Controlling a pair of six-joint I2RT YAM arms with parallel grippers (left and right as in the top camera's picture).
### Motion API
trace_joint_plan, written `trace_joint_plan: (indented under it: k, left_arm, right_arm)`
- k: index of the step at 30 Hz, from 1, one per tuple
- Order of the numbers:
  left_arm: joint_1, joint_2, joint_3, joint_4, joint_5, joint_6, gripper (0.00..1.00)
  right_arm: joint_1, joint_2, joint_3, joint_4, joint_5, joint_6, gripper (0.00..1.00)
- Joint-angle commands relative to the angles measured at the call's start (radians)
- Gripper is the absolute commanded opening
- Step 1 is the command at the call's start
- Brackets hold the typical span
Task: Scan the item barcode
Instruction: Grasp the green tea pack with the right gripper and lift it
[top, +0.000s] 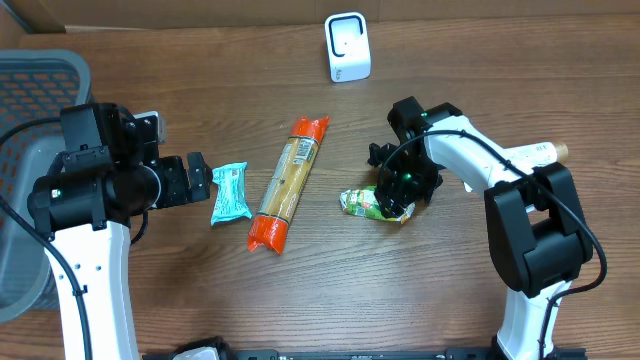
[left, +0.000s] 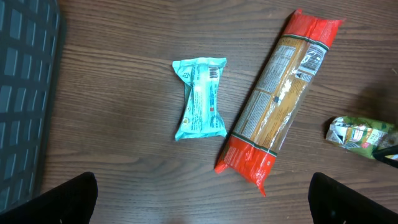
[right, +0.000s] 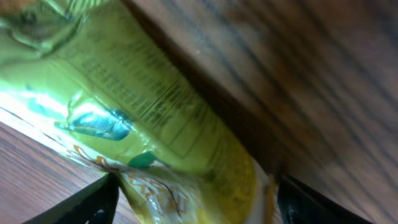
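Note:
A green snack packet (top: 372, 203) lies on the wooden table under my right gripper (top: 400, 195). In the right wrist view the packet (right: 155, 112) fills about the left half of the frame, printed side up, between the wide-apart fingers of the right gripper (right: 193, 199), which is open. My left gripper (top: 197, 178) is open beside a teal packet (top: 229, 192), with nothing between its fingers (left: 74, 199). The teal packet (left: 200, 98) shows a barcode (left: 213, 73) near its top edge. A long pasta pack (top: 287, 182) with red ends lies between the two packets. The white scanner (top: 347, 47) stands at the back.
A grey plastic basket (top: 30, 90) stands at the left edge, close behind the left arm. The pasta pack (left: 280, 93) and the green packet (left: 357, 133) also show in the left wrist view.

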Motion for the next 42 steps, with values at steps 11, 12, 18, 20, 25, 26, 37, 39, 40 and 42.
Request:
trace_joint_plan:
  k: [11,12,18,20,25,26,37,39,40,42]
  left_arm:
    - [-0.007,-0.003,0.019,0.003,-0.006,0.004,0.99]
    - [-0.007,-0.003,0.019,0.003,-0.006,0.004,1.0]
    - [-0.007,-0.003,0.019,0.003,-0.006,0.004,1.0]
    - [-0.007,-0.003,0.019,0.003,-0.006,0.004,1.0]
    - [-0.007,-0.003,0.019,0.003,-0.006,0.004,1.0]
    - [-0.007,-0.003,0.019,0.003,-0.006,0.004,1.0]
    - [-0.007,-0.003,0.019,0.003,-0.006,0.004,1.0]
    - [-0.007,-0.003,0.019,0.003,-0.006,0.004,1.0]
    - [-0.006,-0.003,0.019,0.003,-0.006,0.004,1.0]
    - [-0.006,-0.003,0.019,0.003,-0.006,0.004,1.0]
  right_arm:
    - [0.007,0.0,-0.021,0.066,-0.367,0.171,0.04]
    - [0.007,0.0,-0.021,0.08,-0.38,0.222,0.04]
    - [0.006,0.0,-0.021,0.187,-0.333,0.713,0.04]
    - [0.006,0.0,-0.021,0.231,-0.31,0.784,0.04]
    - [0.009,0.0,-0.021,0.239,-0.307,0.778,0.32]
    - [0.009,0.0,-0.021,0.232,-0.307,0.737,0.42]
    - [0.016,0.0,-0.022,0.306,-0.24,0.321,0.65]
    - [0.023,0.0,-0.022,0.311,-0.24,0.277,0.65]
    - [0.029,0.0,-0.022,0.311,-0.24,0.257,0.65]
    - [0.035,0.0,-0.022,0.307,-0.24,0.241,0.64]
